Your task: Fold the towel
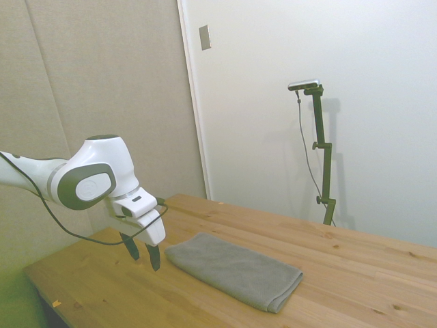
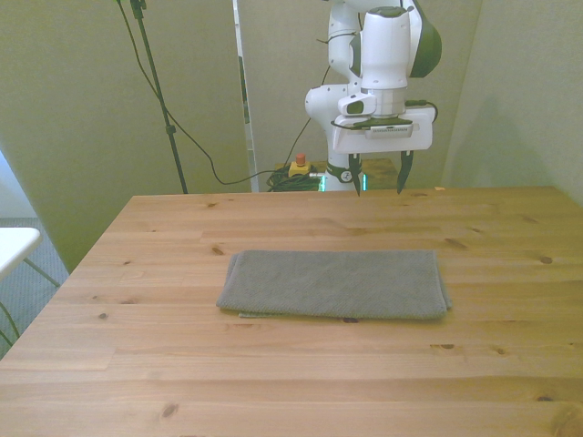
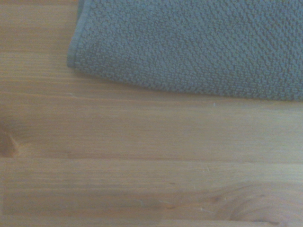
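Observation:
The grey towel (image 2: 335,285) lies flat on the wooden table (image 2: 291,382) as a long folded rectangle, its layered edges visible at the near end in the side view (image 1: 235,270). My gripper (image 2: 374,174) hangs open above the table behind the towel's far long edge, toward the front view's right, with nothing between its dark fingers (image 1: 153,257). In the side view the gripper (image 1: 142,253) sits just off the towel's left end, above the wood. The wrist view shows one towel corner (image 3: 189,47) and bare wood beside it.
A red-topped button on a yellow base (image 2: 298,165) sits with cables behind the table's far edge. A white surface (image 2: 14,246) juts in at the front view's left. Bare wood surrounds the towel on all sides.

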You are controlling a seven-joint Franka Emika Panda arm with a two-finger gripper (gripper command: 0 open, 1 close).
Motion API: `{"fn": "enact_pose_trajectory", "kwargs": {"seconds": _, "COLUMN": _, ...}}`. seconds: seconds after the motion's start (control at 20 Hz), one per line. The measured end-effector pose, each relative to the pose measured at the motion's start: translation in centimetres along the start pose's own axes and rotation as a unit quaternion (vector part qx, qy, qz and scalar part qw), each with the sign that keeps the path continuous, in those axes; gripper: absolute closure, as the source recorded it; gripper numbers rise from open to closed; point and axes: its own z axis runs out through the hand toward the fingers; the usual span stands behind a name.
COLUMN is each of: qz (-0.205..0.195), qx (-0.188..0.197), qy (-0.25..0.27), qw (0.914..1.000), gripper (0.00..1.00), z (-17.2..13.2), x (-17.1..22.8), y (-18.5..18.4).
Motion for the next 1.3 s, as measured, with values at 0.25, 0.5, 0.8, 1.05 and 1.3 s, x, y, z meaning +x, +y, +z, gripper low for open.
{"fn": "enact_pose_trajectory", "kwargs": {"seconds": 0.25, "qz": -0.008, "qx": 0.004, "qy": 0.015, "qw": 0.9998, "gripper": 0.0, "z": -0.7, "x": 0.3, "y": -1.4}}
{"fn": "enact_pose_trajectory", "kwargs": {"seconds": 0.5, "qz": 0.034, "qx": -0.011, "qy": 0.073, "qw": 0.9967, "gripper": 0.0, "z": -1.3, "x": 1.3, "y": -7.3}}
{"fn": "enact_pose_trajectory", "kwargs": {"seconds": 0.8, "qz": 0.084, "qx": -0.111, "qy": 0.113, "qw": 0.9838, "gripper": 0.0, "z": 2.3, "x": 2.4, "y": -17.1}}
{"fn": "enact_pose_trajectory", "kwargs": {"seconds": 1.05, "qz": 0.086, "qx": -0.169, "qy": 0.153, "qw": 0.9699, "gripper": 0.0, "z": 4.7, "x": 2.2, "y": -22.6}}
{"fn": "enact_pose_trajectory", "kwargs": {"seconds": 1.3, "qz": 0.077, "qx": -0.192, "qy": 0.169, "qw": 0.9636, "gripper": 0.0, "z": 6.7, "x": 1.1, "y": -25.2}}
